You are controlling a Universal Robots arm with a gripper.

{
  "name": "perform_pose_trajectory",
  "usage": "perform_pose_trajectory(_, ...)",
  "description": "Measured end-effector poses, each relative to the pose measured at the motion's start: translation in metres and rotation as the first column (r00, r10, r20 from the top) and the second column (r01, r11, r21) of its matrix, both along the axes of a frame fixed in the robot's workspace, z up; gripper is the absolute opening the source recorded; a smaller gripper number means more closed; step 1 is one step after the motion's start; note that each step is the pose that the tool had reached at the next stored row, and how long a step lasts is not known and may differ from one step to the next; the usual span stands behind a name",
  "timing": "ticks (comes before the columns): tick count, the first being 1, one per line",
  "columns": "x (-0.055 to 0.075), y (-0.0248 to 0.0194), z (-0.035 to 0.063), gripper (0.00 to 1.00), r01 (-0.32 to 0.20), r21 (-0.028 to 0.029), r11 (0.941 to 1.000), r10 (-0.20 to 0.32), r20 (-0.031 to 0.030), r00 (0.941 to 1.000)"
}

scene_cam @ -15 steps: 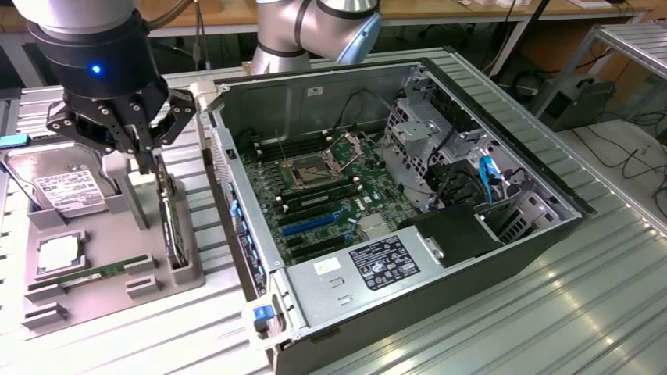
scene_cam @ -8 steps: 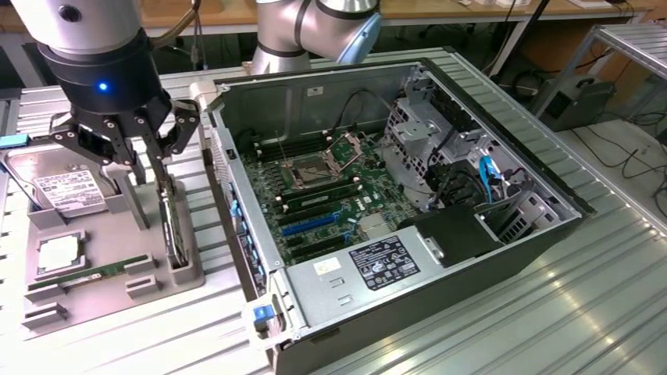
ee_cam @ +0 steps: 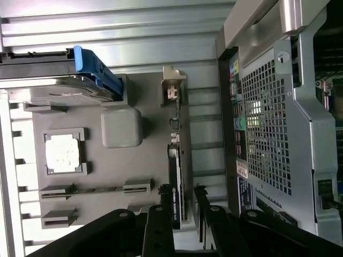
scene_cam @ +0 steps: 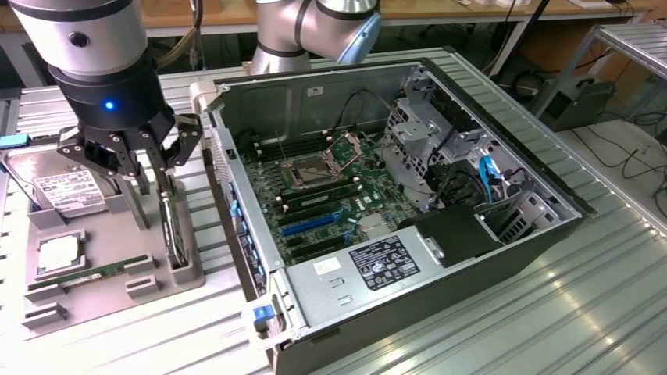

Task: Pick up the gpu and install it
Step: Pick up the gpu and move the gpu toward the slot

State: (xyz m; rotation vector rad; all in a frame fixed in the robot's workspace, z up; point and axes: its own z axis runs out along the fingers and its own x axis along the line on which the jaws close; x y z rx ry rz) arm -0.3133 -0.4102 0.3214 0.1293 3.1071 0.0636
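The gpu [scene_cam: 173, 228] is a thin dark card standing on its edge in a slot at the grey holder tray's [scene_cam: 109, 234] side nearest the computer case. My gripper [scene_cam: 146, 168] hangs right above it, open. In the wrist view the gpu [ee_cam: 177, 155] runs lengthwise with its silvery bracket end far from me. There my gripper [ee_cam: 183, 195] straddles the card's near end with one black finger on each side. A gap shows between the card and one finger, and nothing is gripped.
On the tray [ee_cam: 144, 171] also lie a silver hard drive [scene_cam: 68, 191], a CPU [scene_cam: 58, 254] and a green RAM stick [scene_cam: 89, 275]. The open computer case [scene_cam: 417, 195] with its motherboard [scene_cam: 323, 195] lies close on the exterior view's right, its perforated wall [ee_cam: 268, 123] beside the tray.
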Motion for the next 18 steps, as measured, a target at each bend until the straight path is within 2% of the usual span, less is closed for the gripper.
perform_pose_trajectory(18,0.0,0.0,-0.0355,0.3,0.012,0.0,0.9999,-0.012,0.0,0.9999)
